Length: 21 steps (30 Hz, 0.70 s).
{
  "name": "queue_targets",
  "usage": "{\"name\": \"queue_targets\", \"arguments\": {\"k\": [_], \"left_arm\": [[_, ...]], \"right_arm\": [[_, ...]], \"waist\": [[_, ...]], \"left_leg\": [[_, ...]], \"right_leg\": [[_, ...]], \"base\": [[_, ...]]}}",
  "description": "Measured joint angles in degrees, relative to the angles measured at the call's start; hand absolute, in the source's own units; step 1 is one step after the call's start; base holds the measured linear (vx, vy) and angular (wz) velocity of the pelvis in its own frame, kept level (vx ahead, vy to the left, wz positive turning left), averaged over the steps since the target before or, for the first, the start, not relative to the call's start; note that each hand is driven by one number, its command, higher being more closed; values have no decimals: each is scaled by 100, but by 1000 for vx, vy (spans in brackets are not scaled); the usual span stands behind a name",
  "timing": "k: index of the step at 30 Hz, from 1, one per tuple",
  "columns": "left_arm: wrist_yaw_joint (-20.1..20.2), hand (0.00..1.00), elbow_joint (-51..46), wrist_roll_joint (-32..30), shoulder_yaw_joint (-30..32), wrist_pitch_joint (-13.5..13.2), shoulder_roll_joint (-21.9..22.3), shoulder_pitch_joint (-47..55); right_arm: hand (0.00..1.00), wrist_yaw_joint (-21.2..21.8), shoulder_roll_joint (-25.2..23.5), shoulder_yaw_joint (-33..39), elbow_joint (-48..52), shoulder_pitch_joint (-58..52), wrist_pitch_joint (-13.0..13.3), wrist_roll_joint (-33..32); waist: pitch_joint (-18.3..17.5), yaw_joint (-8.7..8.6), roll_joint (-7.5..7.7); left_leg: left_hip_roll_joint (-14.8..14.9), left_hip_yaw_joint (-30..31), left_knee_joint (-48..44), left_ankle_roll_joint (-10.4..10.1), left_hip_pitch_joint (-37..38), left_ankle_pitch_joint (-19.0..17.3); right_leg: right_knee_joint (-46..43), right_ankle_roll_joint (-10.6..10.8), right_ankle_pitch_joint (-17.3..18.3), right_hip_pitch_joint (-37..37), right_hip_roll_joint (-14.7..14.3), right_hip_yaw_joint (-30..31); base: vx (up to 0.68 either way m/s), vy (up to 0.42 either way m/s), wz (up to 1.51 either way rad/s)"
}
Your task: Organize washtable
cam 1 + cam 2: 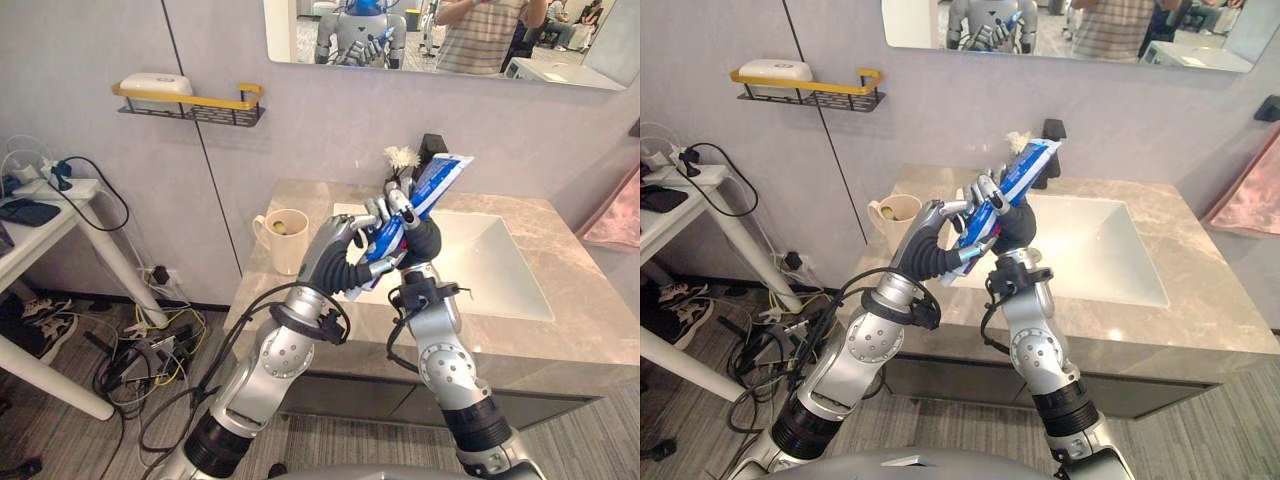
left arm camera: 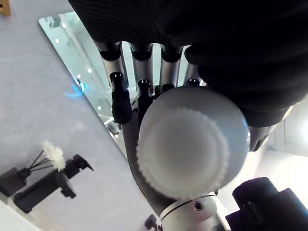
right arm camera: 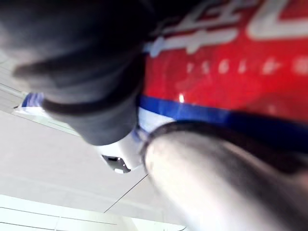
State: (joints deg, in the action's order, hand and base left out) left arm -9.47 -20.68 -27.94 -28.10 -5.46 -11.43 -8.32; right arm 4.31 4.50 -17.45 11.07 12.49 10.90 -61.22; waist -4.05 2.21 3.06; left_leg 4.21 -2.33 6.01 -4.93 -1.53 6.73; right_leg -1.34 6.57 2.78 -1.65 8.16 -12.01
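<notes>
While the left hand (image 1: 338, 252) curls its fingers round the capped lower end of the toothpaste tube (image 1: 437, 180), the right hand (image 1: 418, 238) pressed against it also clamps the tube, fingers wrapped across its red and blue body. Tube slants up and away from both hands, flat end topmost, white cap (image 2: 190, 144) facing the left wrist. Cup (image 1: 285, 238) stands on the counter (image 1: 590, 330) left of the left hand, sink basin (image 1: 500, 265) beyond the right hand.

Silver-grey arms (image 1: 285, 355); dark ribbed, perhaps rubber, covers on left hand (image 1: 338, 250), right hand (image 1: 421, 241).
</notes>
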Motion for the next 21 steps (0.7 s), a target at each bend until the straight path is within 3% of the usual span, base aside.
{"name": "queue_targets", "arguments": {"k": [8, 14, 21], "left_arm": [[-12, 0, -383, 4, 136, -30, -1, 471], [-248, 0, -1235, 82, 985, -159, 10, 893], [-374, 0, -1340, 357, 1815, -169, 182, 1667]], "right_arm": [[100, -192, -7, 410, 3, 4, 4, 219], [100, -273, 0, 934, 25, -25, 33, 382], [100, -443, 0, 1367, 36, -121, 49, 892]], "waist": [[-2, 12, -4], [-3, 16, -9], [2, 39, -19]], "left_leg": [[0, -2, 0, 0, -1, 0], [-1, 18, 0, 1, -10, -2], [-1, 23, 1, 5, -11, -7]], "right_leg": [[17, -2, -4, -4, -3, -1], [64, 0, -22, -37, -7, -27], [70, 0, -21, -45, -8, -39]], "base": [[0, 0, 0], [1, -1, 1], [0, 0, 0]]}}
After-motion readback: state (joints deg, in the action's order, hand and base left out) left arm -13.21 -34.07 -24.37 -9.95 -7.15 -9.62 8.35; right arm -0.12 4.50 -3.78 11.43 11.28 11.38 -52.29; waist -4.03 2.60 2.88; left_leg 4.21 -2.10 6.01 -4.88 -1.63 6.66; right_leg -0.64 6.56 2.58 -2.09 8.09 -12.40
